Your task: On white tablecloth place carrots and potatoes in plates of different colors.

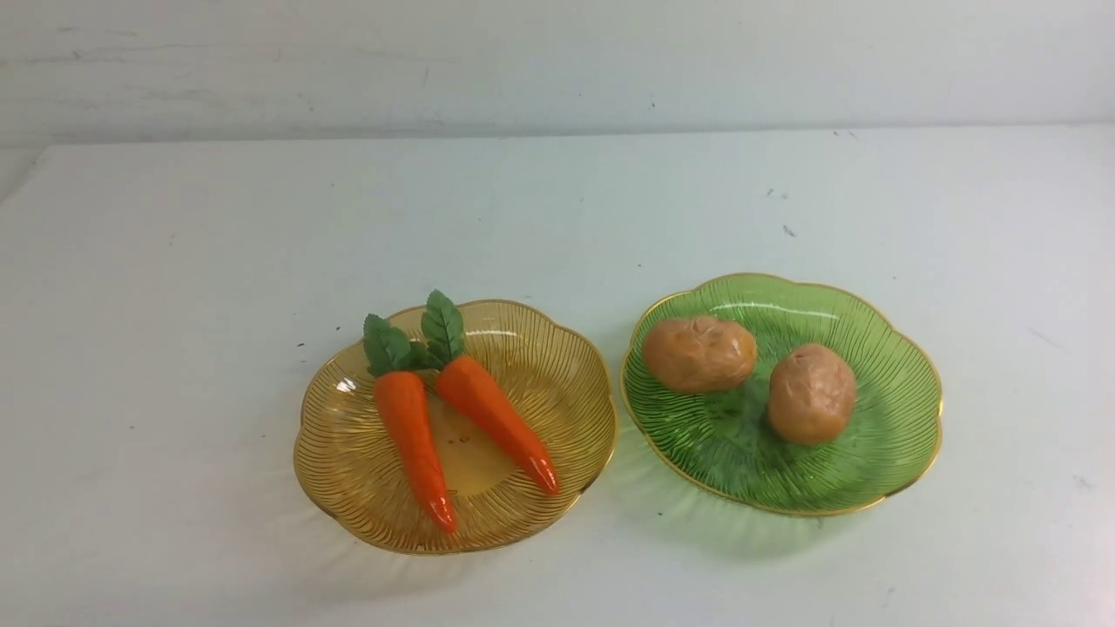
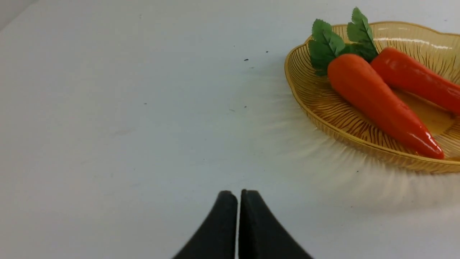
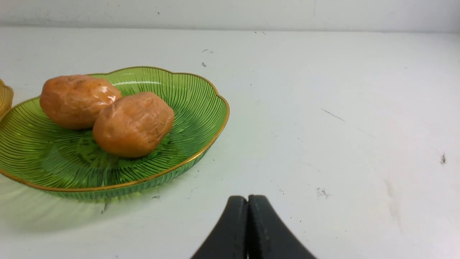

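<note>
The black left gripper [image 2: 239, 194] is closed, empty, fingertips pressed together; the black right gripper [image 3: 248, 199] likewise, both hovering low.

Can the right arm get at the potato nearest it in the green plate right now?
Probably yes. The right pincer, shut and empty, sits over bare white tablecloth beside the green plate; nothing stands between it and the nearer potato. It would need to open first.

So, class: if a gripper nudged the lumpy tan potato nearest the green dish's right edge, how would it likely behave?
The lumpy tan potato would probably rock or roll, being rounded. Its glossy, wrinkled skin suggests a slippery, plastic-like surface. The ribbed green dish's raised rim would likely stop it.
</note>
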